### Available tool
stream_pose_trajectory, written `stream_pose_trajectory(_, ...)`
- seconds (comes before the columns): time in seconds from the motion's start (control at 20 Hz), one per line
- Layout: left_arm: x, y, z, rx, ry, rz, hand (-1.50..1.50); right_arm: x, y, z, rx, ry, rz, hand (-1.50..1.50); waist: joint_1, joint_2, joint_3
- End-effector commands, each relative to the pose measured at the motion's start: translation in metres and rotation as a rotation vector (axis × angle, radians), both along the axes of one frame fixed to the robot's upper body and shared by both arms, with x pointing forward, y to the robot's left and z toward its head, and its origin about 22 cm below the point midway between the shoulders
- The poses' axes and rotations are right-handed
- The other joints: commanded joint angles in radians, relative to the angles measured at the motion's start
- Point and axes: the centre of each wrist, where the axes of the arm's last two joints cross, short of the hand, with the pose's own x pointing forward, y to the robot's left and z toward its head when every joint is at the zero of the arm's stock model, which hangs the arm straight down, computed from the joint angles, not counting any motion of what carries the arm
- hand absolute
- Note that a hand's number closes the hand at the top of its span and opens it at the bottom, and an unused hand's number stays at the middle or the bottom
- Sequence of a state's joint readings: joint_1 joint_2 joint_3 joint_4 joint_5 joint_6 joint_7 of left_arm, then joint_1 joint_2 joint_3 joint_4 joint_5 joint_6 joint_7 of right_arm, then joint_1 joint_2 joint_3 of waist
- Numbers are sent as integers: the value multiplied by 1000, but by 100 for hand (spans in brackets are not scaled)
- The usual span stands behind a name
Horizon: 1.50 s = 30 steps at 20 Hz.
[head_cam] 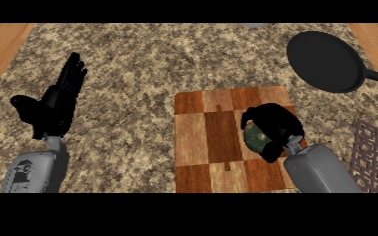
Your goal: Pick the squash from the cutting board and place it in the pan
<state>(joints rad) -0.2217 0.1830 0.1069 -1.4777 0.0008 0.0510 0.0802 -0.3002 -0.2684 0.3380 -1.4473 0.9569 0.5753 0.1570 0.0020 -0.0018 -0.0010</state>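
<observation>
My right hand (277, 121) curls its fingers round the squash (257, 136) at the cutting board's (212, 145) right edge, with a stretch of counter (133, 65) between board and pan (325, 62) and my left hand (52, 107) straight-fingered well left.

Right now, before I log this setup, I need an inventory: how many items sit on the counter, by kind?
Cutting board: 1
Squash: 1, on the board, under the right hand, which curls round it
Pan: 1, black, apart from the board
Lattice panel at the right edge: 1, cut off, kind unclear
Grey thing at the top edge: 1, cut off, kind unclear
Total: 5
</observation>
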Motion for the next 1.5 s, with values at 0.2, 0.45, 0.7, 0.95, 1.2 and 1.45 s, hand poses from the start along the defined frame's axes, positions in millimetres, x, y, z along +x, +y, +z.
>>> stream_pose_trajectory(0.2, 0, -4, 2, -2, -4, 15, 0, -17, 8, -8, 7, -28, 35, 150, -2, 1, 1)
stream_pose_trajectory(0.45, 3, -13, -7, -17, -8, -14, 0, 9, 54, -21, 36, 16, -142, 150, 3, 4, 1)
stream_pose_trajectory(0.7, -5, 2, -2, 3, -4, -7, 0, 0, 87, 11, 88, -196, -280, 150, 6, 0, 1)
stream_pose_trajectory(0.95, 3, 4, 5, -5, -1, 21, 0, -3, 71, 51, 200, -559, -301, 150, -8, -2, 1)
stream_pose_trajectory(1.2, 2, 3, -13, 0, -5, 6, 0, -1, 50, 98, 326, -653, -419, 150, -10, 2, 0)
stream_pose_trajectory(1.45, 8, 11, -12, -10, 1, 4, 0, 15, 13, 105, 405, -754, -522, 150, -3, 4, 1)
